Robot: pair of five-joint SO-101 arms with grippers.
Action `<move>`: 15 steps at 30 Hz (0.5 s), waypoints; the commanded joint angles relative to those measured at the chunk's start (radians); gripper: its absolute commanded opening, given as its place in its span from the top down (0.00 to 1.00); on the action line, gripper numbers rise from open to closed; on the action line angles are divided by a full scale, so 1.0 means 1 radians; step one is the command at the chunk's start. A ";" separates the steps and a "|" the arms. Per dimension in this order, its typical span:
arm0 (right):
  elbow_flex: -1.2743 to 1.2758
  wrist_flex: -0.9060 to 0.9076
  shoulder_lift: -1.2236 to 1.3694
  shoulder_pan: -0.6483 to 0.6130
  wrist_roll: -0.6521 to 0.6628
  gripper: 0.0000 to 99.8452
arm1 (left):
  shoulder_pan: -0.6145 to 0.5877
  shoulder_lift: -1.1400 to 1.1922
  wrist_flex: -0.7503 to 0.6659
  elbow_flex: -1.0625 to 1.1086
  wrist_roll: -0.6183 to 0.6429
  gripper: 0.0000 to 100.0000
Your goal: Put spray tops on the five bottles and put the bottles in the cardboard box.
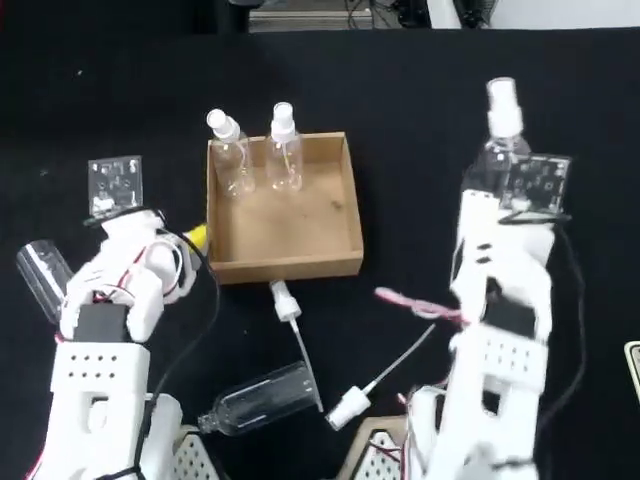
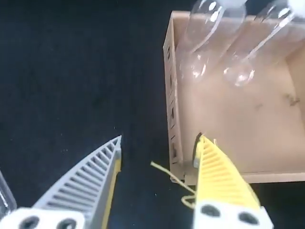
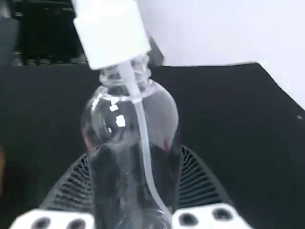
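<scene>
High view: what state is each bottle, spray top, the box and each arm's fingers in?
Box: open, two bottles inside.
Boxed bottles: tops on.
Held bottle: top on, gripped.
Leftmost bottle: no top.
Front bottle: lying down, no top.
Spray tops: two, loose.
Left fingers: open, empty.
Right fingers: shut on held bottle.

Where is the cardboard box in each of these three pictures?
High view: cardboard box mid-table, left of centre.
Left wrist view: its corner and floor, beside the left jaws.
Right wrist view: faces the held bottle instead.
Shared landmark: two capped bottles standing in the box.
</scene>
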 commanded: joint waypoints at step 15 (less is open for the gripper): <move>-0.125 -0.999 1.003 0.169 -0.003 0.99 | -0.001 -0.012 -0.322 0.232 -0.003 0.77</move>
